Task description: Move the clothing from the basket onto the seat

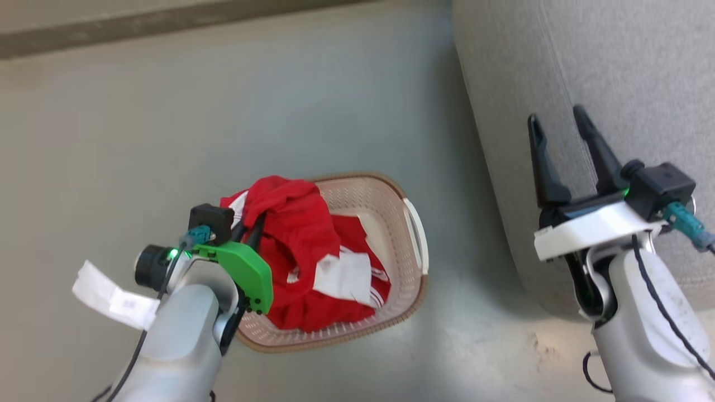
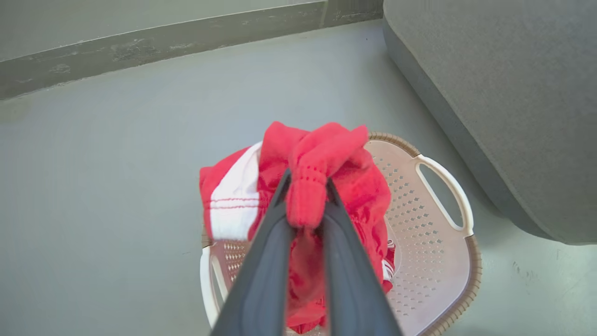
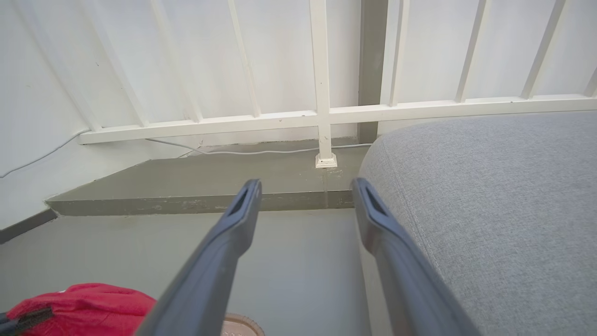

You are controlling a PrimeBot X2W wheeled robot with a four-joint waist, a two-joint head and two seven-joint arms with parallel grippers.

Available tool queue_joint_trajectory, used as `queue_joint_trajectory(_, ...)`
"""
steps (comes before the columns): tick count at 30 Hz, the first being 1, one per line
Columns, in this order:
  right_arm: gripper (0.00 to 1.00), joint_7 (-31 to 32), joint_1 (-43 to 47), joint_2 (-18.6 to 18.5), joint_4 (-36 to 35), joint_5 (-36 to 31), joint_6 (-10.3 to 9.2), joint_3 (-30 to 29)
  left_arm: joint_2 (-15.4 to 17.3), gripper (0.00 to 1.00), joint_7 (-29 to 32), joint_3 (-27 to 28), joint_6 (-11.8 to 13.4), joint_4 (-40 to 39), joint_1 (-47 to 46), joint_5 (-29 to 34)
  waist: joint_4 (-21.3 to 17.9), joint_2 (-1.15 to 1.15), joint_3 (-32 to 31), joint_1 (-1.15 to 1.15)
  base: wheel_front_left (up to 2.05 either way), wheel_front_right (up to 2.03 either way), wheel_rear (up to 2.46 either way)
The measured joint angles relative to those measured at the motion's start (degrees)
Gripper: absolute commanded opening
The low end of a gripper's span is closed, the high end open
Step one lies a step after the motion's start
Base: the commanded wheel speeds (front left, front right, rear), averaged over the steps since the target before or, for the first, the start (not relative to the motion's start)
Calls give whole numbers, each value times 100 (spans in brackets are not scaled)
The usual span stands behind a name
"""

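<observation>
While the left gripper [image 2: 308,183] hung over the small cream-white perforated plastic basket [image 2: 433,261] on the grey floor [image 2: 116,140], its fingers [image 2: 266,247] were clamped on a bunched fold of the soft red, white-panelled clothing [image 2: 336,144], the rest drooping below them into the basket. The right gripper [image 1: 556,117] held its fingers apart and empty, the large grey fabric seat [image 1: 631,72] beside their tips.

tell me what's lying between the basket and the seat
Just bare grey floor. In the head view nothing lies between the basket and the seat, and the left wrist view shows the same bare gap.
</observation>
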Motion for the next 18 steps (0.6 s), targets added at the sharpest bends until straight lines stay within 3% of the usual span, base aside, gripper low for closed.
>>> queue_joint_trajectory(7,100,1,342,-11,156,-1,43,2,-3,0,-85,48,-1,-466,199,-338,209,0,-496,0,0,0,0)
queue_joint_trajectory(18,100,1,726,-3,314,10,48,100,-4,0,-120,69,-2,-1404,243,-337,510,0,-1186,0,0,0,0)
